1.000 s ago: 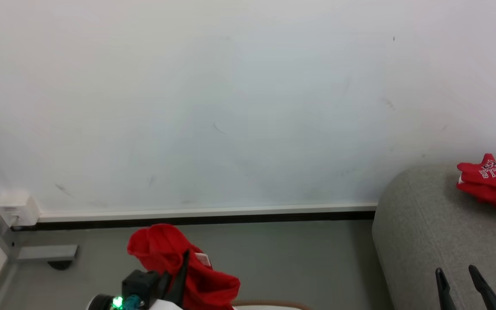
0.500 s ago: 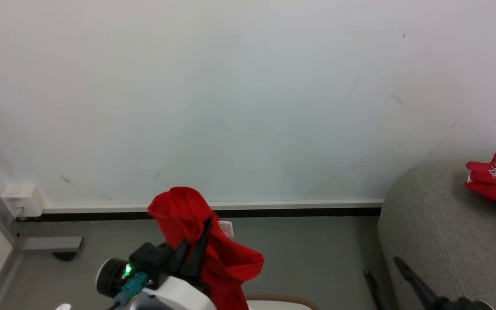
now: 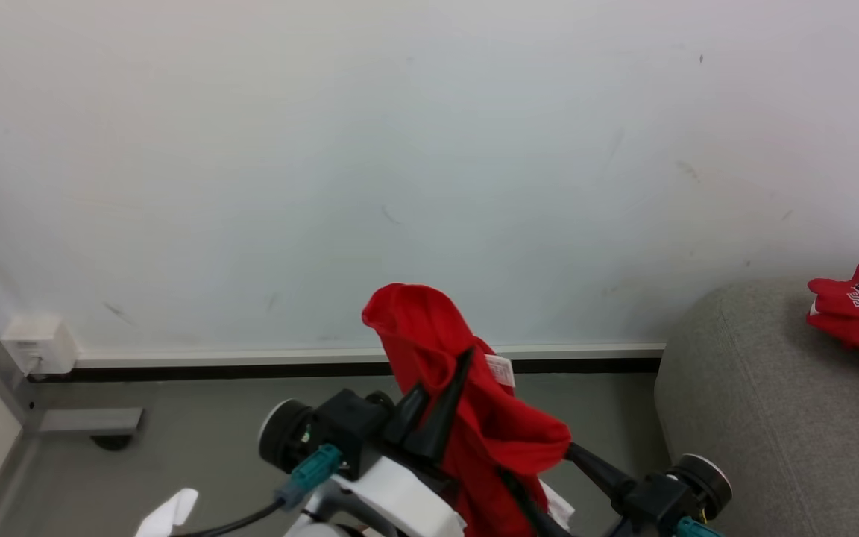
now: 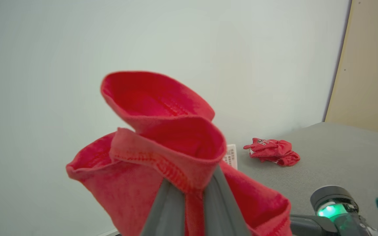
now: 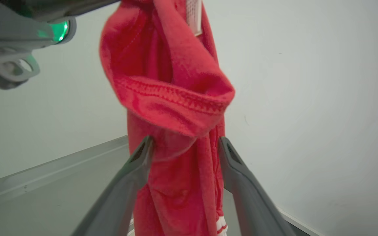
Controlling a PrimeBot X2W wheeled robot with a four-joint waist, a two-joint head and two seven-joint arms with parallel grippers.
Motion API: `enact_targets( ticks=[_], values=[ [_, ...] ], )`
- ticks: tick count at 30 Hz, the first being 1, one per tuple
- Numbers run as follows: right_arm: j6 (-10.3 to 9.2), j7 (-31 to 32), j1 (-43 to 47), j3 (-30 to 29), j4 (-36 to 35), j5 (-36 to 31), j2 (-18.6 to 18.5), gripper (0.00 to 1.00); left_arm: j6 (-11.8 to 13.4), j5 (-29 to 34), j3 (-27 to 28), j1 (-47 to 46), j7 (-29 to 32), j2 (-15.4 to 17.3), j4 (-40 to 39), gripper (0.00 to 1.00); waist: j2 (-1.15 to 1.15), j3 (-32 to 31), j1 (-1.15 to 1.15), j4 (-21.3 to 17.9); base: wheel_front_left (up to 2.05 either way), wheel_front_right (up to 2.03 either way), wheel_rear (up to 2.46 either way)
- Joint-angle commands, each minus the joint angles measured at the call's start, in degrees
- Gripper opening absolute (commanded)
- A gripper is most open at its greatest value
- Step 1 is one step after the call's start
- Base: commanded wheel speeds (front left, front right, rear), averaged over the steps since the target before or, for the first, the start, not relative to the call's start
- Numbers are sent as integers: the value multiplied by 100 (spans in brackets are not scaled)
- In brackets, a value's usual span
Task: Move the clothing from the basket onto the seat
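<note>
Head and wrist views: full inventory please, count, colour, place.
seat: 1, grey, right
held garment: 1, red with white label, hanging centre
lying garment: 1, red with white lettering, crumpled on seat
wall: 1, white, behind
skirting: 1, white over black, wall foot
wall box: 1, white, low left on wall
floor: 1, grey, below
panel: 1, beige, right of left wrist view
left hand: 1, dark, shut on held garment
right hand: 1, dark, open, astride held garment
</note>
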Motion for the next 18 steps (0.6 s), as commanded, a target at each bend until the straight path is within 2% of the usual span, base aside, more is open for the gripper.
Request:
enact_targets(
  ticks=[1,11,12,13,18],
  values=[
    [-13,-49,-103,23,79,16,33,100,-46,-16,-42,-72,21,-31,12,0,0,2,0,4,0,0,0],
    [-13,-208,-542,241,647,219,193,100,-443,-383,-663,-105,289,-259,91,0,0,-5,0,-10,0,0,0],
    [-13,-211,-578,267,670,274,190,69,-468,-439,-704,-94,303,-272,127,0,0,-5,0,-14,0,0,0],
    [-13,-218,-599,321,689,368,188,0,-483,-465,-726,-91,299,-280,153,0,0,-5,0,-14,0,0,0],
    [-13,-246,-703,424,755,669,71,0,-450,-501,-743,-92,243,-285,334,0,0,0,0,-29,0,0,0]
  ],
)
